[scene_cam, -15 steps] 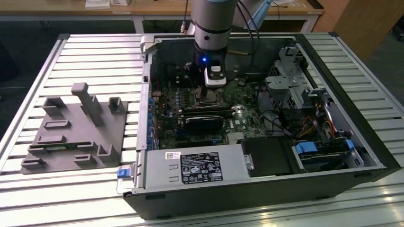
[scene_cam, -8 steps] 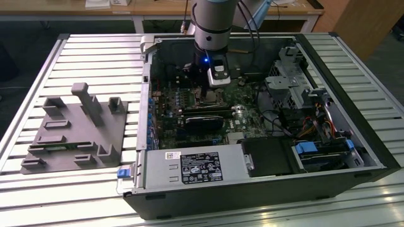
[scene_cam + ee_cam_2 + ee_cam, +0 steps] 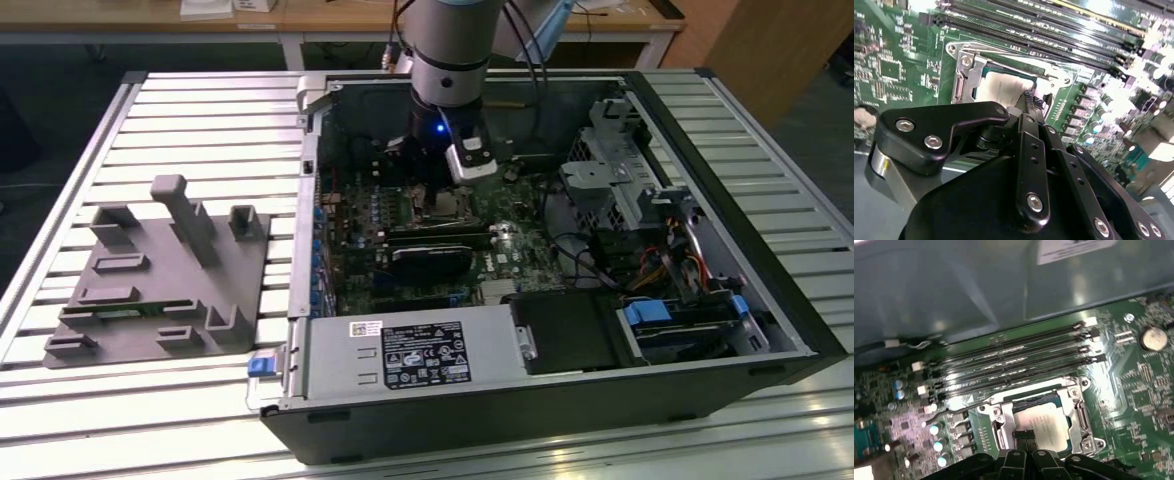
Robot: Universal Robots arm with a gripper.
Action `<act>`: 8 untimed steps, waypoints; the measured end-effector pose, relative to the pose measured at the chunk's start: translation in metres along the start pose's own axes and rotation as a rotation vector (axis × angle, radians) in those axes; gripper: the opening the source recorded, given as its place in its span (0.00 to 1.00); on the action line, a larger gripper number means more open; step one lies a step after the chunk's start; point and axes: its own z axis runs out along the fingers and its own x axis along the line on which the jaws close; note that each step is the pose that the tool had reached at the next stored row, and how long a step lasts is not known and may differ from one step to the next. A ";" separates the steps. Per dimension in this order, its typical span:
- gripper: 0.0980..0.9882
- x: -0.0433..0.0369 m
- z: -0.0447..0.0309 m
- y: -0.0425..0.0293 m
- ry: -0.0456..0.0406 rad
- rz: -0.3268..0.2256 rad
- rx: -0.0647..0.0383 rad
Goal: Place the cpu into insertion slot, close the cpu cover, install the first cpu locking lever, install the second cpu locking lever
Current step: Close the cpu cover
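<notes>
First wrist view shows the end effector [image 3: 1025,433], fingertips pressed together, at the edge of the cpu [image 3: 1048,421] framed by the cpu cover [image 3: 1002,426].

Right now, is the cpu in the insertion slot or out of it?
In. In the first wrist view the cpu lies flat inside the insertion slot, its silvery rim around it.

We take this for a robotics lab or workshop. An open computer case [image 3: 534,420] lies on its side on a slatted metal table [image 3: 200,120], its green circuit board [image 3: 894,60] laid bare. A robot arm [image 3: 447,60] stands over it with its gripper [image 3: 1024,435] down inside. Beside the case we see a grey fixture [image 3: 147,290] of slots and posts, and behind the table a wooden workbench [image 3: 334,15].
</notes>
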 end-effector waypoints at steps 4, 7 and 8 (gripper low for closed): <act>0.01 0.0000 0.0001 0.0000 0.0019 -0.064 0.003; 0.01 0.0000 0.0005 0.0000 0.0033 -0.118 0.005; 0.01 0.0000 0.0007 0.0000 0.0037 -0.136 0.005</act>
